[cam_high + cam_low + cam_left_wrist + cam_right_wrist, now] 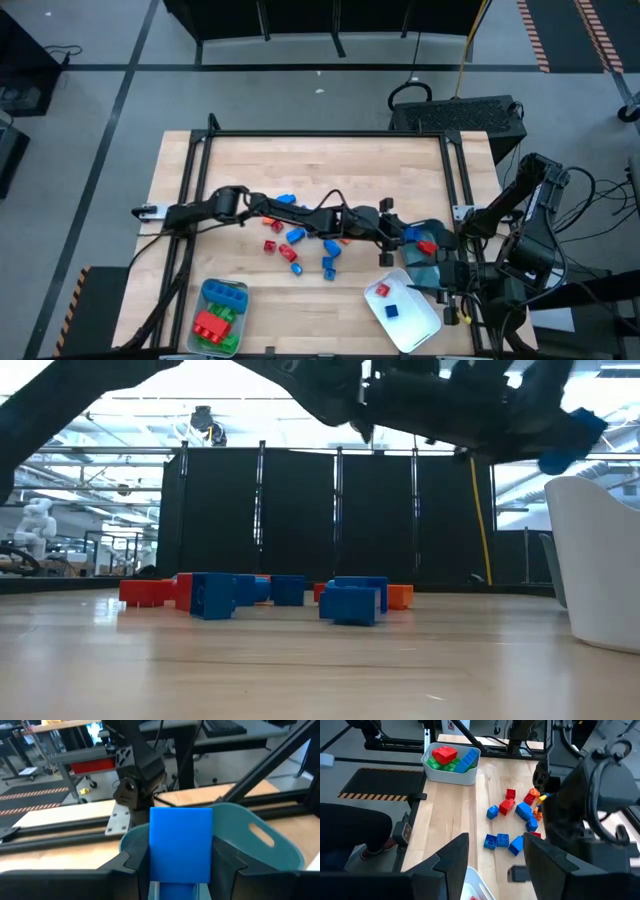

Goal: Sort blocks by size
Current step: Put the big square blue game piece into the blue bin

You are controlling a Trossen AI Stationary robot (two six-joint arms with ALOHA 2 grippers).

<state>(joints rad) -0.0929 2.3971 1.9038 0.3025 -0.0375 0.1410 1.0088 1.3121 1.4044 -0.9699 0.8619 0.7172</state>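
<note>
Your left end effector (180, 870) reaches across the worktop (320, 160) and is clamped on a blue block (181, 842), holding it over the teal tray (260, 835) at the right side. Your right end effector (492, 865) waits near the white tray (420, 320) with its fingers spread and nothing between them. Loose blocks (300, 240) lie mid-worktop, and others fill the grey tray (222, 312).

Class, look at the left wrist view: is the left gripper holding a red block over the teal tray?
No, the block between the left gripper's fingers is blue, held above the teal tray.
</note>
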